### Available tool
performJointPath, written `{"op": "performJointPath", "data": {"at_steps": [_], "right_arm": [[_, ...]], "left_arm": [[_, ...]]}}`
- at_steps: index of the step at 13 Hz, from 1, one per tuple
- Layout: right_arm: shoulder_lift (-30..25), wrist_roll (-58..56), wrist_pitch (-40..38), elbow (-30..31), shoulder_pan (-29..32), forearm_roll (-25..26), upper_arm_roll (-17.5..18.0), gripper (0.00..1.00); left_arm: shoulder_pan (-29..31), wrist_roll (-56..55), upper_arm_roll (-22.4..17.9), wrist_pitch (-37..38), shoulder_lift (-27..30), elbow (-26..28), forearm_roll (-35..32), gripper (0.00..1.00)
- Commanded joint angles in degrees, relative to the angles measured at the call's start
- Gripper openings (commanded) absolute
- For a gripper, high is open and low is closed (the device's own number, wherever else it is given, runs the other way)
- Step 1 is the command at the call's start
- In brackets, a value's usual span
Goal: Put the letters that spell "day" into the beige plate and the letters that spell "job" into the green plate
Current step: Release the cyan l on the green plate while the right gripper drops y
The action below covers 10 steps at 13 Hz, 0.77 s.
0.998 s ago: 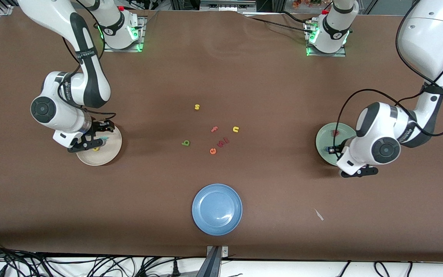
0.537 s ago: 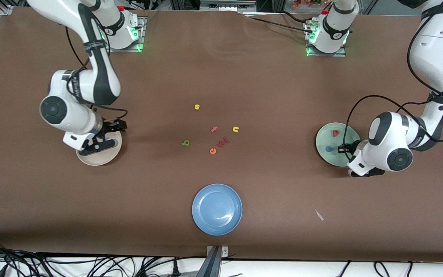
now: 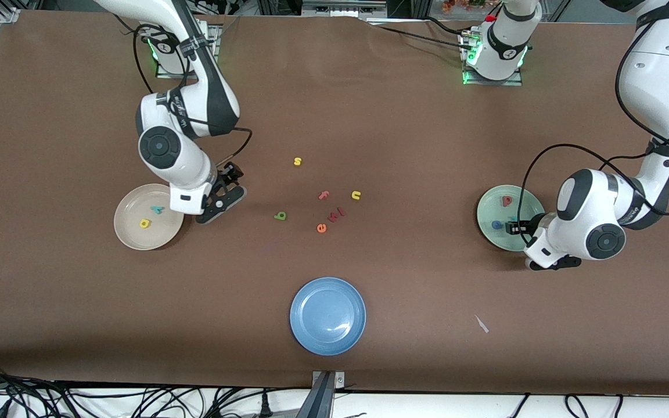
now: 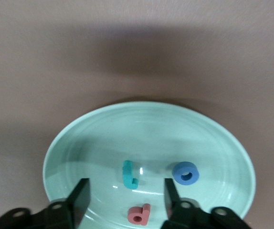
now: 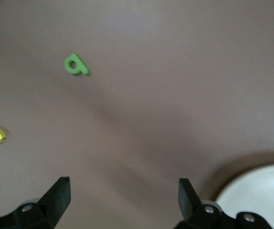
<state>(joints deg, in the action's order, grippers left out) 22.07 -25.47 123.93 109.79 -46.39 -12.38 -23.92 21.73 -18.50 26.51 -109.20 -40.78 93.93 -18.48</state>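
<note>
The beige plate (image 3: 131, 232) lies toward the right arm's end and holds a teal Y (image 3: 157, 209) and a yellow looped letter (image 3: 145, 223). The green looped letter (image 3: 280, 216) lies on the bare table mid-way; it shows too in the right wrist view (image 5: 76, 64). My right gripper (image 3: 231, 186) hangs open and empty over the table beside the beige plate (image 5: 256, 191). The green plate (image 3: 523, 200) holds the pink-red letter (image 4: 139, 214), the blue "o" (image 4: 185, 172) and the teal "j" (image 4: 129, 174). My left gripper (image 4: 125, 198) stands open above them, holding nothing.
Loose letters lie mid-table: a yellow "s" (image 3: 297, 161), a pink "f" (image 3: 324, 195), a yellow "u" (image 3: 356, 195), an orange "e" (image 3: 321, 228) and a red piece (image 3: 337, 213). A blue plate (image 3: 327, 315) sits nearer the front camera. A paper scrap (image 3: 481, 324) lies toward the left arm's end.
The right arm swung off the beige plate toward the table's middle, leaving the teal Y and yellow letter in it. The left gripper opened, and the teal "j" now lies in the green plate.
</note>
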Motion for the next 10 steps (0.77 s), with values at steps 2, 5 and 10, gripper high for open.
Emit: {"op": "performJointPath", "data": {"at_steps": [2, 5, 10], "right_arm": [[3.1, -3.9, 6.2, -1.0, 0.0, 0.5, 3.6, 1.0], [8.1, -10.3, 13.6, -2.6, 0.1, 0.4, 6.2, 1.0], [13.4, -17.3, 16.0, -7.1, 0.2, 0.1, 7.7, 1.0]], "left_arm": [[-0.5, 0.8, 0.7, 2.6, 5.4, -1.1, -1.2, 1.0], [-0.4, 1.7, 2.3, 4.9, 8.0, -4.4, -0.9, 1.0], [-0.9, 1.7, 7.7, 12.3, 8.1, -14.5, -1.0, 1.0]]}}
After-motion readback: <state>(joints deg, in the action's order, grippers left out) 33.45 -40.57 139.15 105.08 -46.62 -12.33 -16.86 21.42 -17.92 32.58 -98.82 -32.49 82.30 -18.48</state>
